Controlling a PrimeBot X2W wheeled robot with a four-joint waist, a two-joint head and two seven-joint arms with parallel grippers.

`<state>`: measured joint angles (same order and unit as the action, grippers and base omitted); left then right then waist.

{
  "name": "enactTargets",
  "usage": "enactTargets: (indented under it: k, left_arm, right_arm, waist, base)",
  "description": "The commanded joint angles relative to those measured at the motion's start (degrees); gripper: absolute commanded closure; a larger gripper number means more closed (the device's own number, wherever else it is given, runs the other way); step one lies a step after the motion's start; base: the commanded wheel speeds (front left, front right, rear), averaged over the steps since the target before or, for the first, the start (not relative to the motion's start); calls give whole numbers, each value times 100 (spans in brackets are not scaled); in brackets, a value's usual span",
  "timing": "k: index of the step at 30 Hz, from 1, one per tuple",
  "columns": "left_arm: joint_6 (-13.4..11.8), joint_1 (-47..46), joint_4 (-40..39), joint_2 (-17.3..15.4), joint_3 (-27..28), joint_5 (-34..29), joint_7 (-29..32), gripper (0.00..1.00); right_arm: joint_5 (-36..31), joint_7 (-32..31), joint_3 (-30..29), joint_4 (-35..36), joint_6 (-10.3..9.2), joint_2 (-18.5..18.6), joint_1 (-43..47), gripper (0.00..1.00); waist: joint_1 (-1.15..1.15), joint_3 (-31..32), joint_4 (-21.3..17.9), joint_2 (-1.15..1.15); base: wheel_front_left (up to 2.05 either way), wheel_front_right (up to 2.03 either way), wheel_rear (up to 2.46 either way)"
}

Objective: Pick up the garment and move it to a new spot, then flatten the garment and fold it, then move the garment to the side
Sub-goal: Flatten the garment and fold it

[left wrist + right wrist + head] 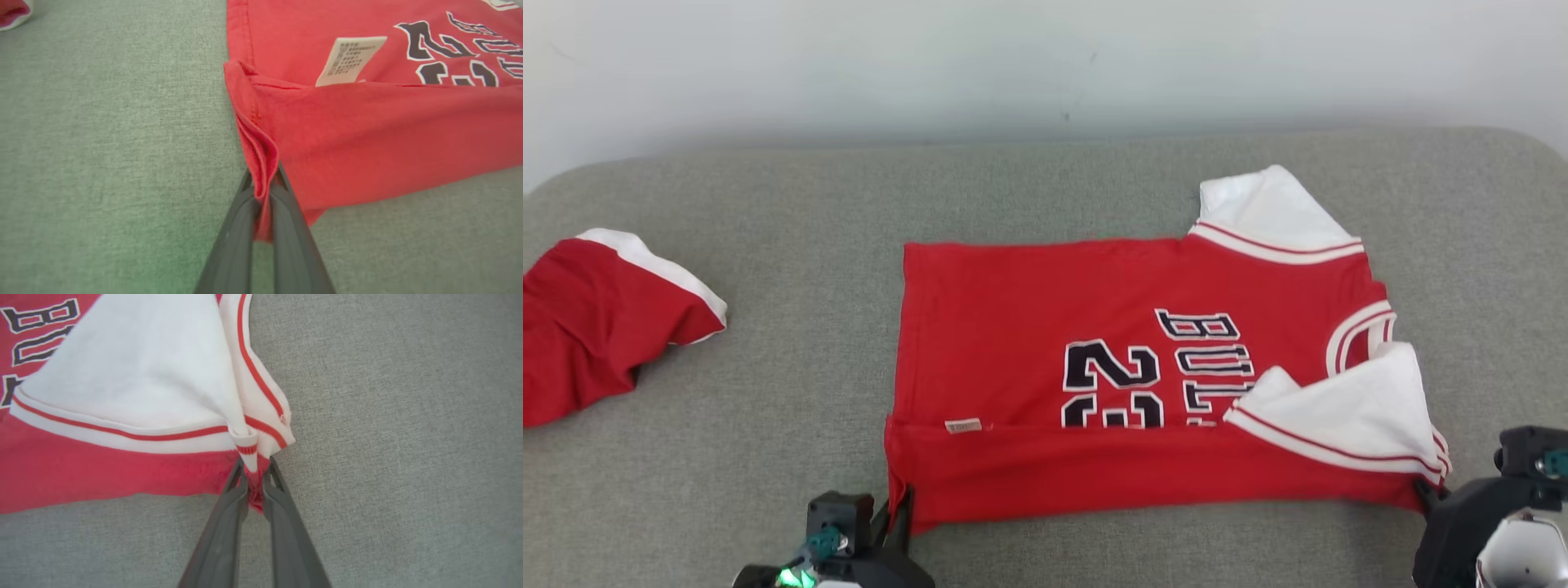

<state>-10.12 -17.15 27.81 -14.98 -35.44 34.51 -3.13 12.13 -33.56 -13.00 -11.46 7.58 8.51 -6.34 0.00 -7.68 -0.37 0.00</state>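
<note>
Here, rectangular jersey (1013, 327), woven upholstery (768, 392)

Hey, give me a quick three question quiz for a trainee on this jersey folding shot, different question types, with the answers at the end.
1. True or false: the left gripper is shut on a corner of the red jersey.
2. What does the right gripper pinch? A) the care label B) the jersey's corner by the white sleeve C) nothing
3. Fill in: in the head view, the second red garment lies to the jersey's ____.
Key: 1 true; 2 B; 3 left.
</note>
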Motion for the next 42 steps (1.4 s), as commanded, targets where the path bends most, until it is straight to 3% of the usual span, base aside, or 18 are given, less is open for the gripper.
enactTargets:
  k: [1, 7, 12, 13, 14, 15, 16, 17, 18, 30, 42]
  left_arm:
    - [-62, 205, -106, -75, 9, 49, -7, 100]
    - [-241, 707, -566, -221, 5, 131, 62, 100]
    - [-355, 1018, -774, -284, 3, 214, 135, 97]
    - [-365, 1066, -798, -277, -4, 238, 155, 57]
    - [-365, 1066, -798, -277, -4, 238, 155, 57]
    - [-385, 1144, -801, -261, 17, 274, 156, 0]
    - [-385, 1144, -801, -261, 17, 274, 156, 0]
    - [-397, 1161, -785, -266, 16, 274, 156, 0]
    - [-395, 1166, -782, -253, 29, 304, 145, 0]
    - [-506, 1011, -1040, -450, 200, 297, 57, 0]
    - [-169, -511, -1166, -787, 278, 236, 842, 0]
  right_arm:
    - [67, -76, -97, 155, -15, -54, 223, 100]
    - [30, -414, -357, 824, -15, -277, 803, 100]
    - [8, -488, -441, 939, -15, -399, 1056, 100]
    - [16, -506, -444, 908, -15, -424, 1103, 100]
    - [16, -506, -444, 908, -15, -424, 1103, 100]
    - [33, -486, -453, 838, -15, -469, 1138, 69]
    - [33, -486, -453, 838, -15, -469, 1138, 69]
    - [23, -462, -453, 806, -15, -482, 1124, 17]
    - [10, -443, -460, 785, -15, -491, 1115, 0]
    - [-133, -376, -404, 967, -14, -401, 768, 0]
    - [49, -941, 54, 729, -14, 224, -862, 0]
  waist:
    - [0, 187, 33, 0]
    - [0, 358, 38, 0]
    - [0, 384, 40, 0]
    - [0, 386, 41, 0]
    - [0, 386, 41, 0]
    - [0, 392, 40, 0]
    - [0, 392, 40, 0]
    - [0, 396, 39, 0]
    - [0, 401, 40, 0]
    - [0, 438, 59, 0]
    - [0, -141, -31, 0]
  base:
    - [0, 0, 0]
    - [0, 0, 0]
    - [0, 0, 0]
    - [0, 0, 0]
    - [0, 0, 0]
    - [0, 0, 0]
    - [0, 0, 0]
    - [0, 0, 0]
    - [0, 0, 0]
    - [0, 0, 0]
    - [0, 0, 0]
